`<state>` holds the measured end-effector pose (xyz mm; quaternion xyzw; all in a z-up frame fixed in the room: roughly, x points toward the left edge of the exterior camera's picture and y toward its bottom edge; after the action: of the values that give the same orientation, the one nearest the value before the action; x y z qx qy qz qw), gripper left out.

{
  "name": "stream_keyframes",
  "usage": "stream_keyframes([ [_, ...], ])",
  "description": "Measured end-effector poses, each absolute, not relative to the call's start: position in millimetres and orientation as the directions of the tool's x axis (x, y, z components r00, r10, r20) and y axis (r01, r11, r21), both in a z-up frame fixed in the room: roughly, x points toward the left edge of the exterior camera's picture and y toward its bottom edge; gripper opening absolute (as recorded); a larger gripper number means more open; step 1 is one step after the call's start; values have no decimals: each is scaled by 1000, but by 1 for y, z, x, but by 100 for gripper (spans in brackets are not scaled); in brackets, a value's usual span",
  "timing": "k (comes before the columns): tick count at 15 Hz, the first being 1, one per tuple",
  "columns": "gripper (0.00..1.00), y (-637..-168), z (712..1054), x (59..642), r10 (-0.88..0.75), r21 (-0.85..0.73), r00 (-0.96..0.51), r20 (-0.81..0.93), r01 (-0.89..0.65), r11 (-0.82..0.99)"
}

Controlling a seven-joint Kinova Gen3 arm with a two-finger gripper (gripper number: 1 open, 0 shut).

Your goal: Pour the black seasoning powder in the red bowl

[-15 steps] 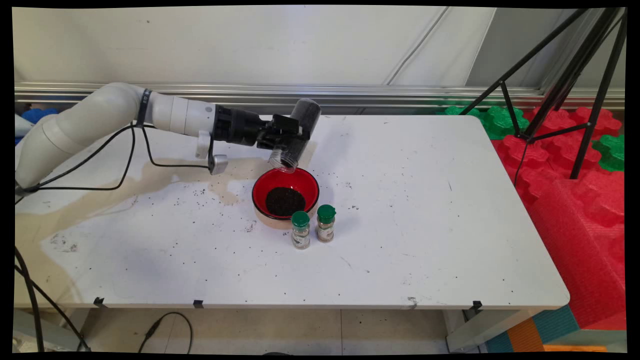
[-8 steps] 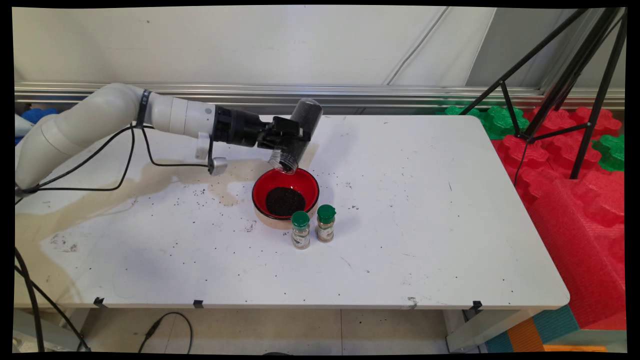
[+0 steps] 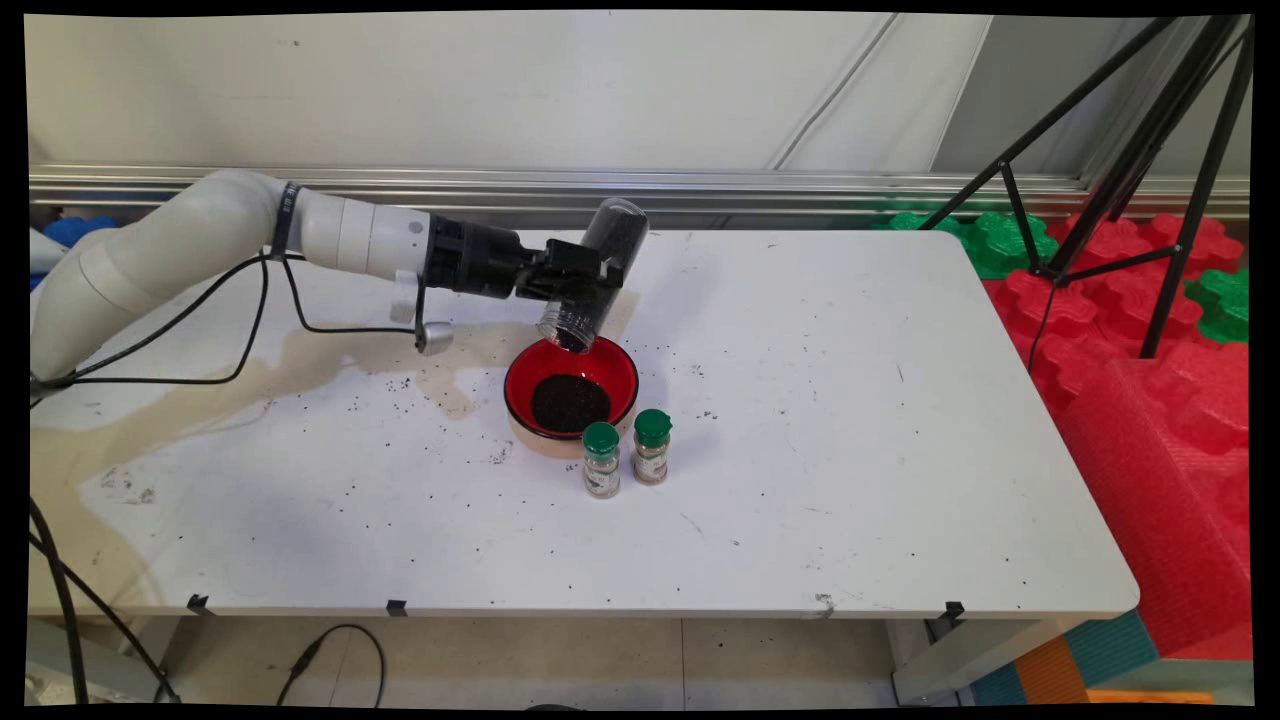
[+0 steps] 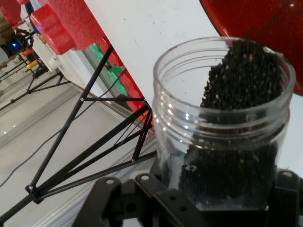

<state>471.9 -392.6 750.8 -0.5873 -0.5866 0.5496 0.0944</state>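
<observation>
A: Jaws?
B: Main view: gripper [image 3: 585,277] clenched on the jar [image 3: 598,270], tilted mouth-down over the bowl's [image 3: 622,380] far rim; grains [image 3: 570,402] already heaped inside, two shakers [image 3: 601,459] just beside.
A: Hand view?
B: Jar [image 4: 222,123] partly full; grains [image 4: 236,85] banked at its mouth.

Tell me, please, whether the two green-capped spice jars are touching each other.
Apart. In the main view a thin strip of white table shows between the left spice jar and the right spice jar, from caps down to bases.
</observation>
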Motion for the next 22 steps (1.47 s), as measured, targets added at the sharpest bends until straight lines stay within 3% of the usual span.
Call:
stream_keyframes([
  [22, 0, -379, 751, 467, 778, -722, -239, -581, 592, -358],
])
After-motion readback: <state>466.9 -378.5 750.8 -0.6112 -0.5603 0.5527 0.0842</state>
